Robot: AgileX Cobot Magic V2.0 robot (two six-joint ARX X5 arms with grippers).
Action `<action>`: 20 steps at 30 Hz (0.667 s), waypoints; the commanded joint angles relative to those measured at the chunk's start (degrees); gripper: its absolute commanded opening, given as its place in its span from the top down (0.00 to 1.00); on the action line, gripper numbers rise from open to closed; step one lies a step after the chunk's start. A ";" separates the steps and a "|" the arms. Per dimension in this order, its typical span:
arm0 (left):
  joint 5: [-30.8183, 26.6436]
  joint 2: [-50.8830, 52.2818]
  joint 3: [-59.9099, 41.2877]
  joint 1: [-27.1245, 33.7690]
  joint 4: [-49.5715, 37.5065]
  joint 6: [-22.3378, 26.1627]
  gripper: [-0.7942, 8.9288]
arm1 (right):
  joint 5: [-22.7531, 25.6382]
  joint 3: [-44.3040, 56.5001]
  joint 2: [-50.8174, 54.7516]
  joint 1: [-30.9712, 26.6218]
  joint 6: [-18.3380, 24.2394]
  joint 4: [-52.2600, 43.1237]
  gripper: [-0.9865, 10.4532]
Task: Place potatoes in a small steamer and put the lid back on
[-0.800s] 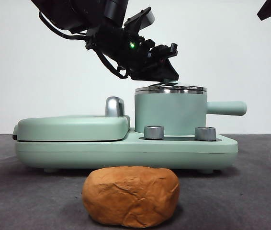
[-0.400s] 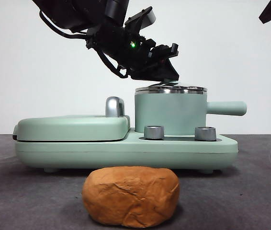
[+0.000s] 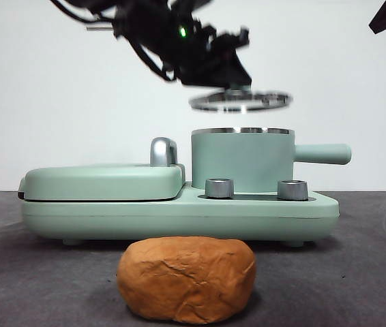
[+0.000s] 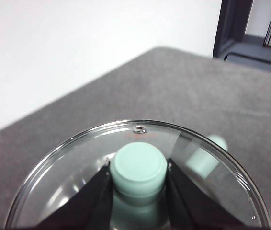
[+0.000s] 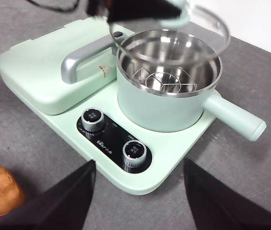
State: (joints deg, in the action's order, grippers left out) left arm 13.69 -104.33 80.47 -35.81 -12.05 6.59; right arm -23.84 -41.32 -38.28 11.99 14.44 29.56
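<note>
Two arms on my rig; the left gripper (image 4: 138, 179) has its jaws clamped on the mint-green knob of the lid (image 3: 241, 101), which hangs level in the air above the small steamer (image 3: 242, 160), clear of its rim; the steamer sits open on the green cooker base (image 3: 179, 214), a steel rack visible inside; the potato lies on the counter (image 3: 357, 272) in front of the base; the right gripper (image 5: 138, 191) waits above, jaws spread wide, holding nothing.

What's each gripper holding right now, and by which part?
Left gripper holds the lid by its mint-green knob, above the small steamer. Right gripper: jaws open, holding nothing.
</note>
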 commanded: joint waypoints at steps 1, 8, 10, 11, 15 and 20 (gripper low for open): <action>0.22 2.73 1.68 -0.57 2.27 -0.13 0.91 | -0.13 -1.03 -0.17 0.22 -0.98 -0.26 0.66; -0.61 10.03 1.60 -0.15 18.75 -1.46 0.91 | -0.15 -1.03 -0.17 0.22 -0.96 0.44 0.66; -0.61 11.93 1.14 -0.13 21.79 -1.40 0.91 | -0.15 -1.03 -0.17 0.22 -0.94 1.09 0.66; -0.61 12.98 0.63 -0.02 22.97 -1.36 0.91 | -0.15 -1.03 -0.17 0.24 -0.92 1.53 0.66; -0.59 16.81 -1.79 0.20 27.63 -1.31 0.91 | -0.17 -1.03 -0.17 0.31 -0.92 2.27 0.66; -0.59 23.21 -9.11 0.83 27.08 -1.92 0.91 | -0.15 -1.03 -0.17 1.53 -0.92 2.32 0.66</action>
State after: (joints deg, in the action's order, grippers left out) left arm 13.17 -81.97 71.22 -34.96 16.58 5.43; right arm -23.86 -41.32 -38.28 13.19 14.44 32.23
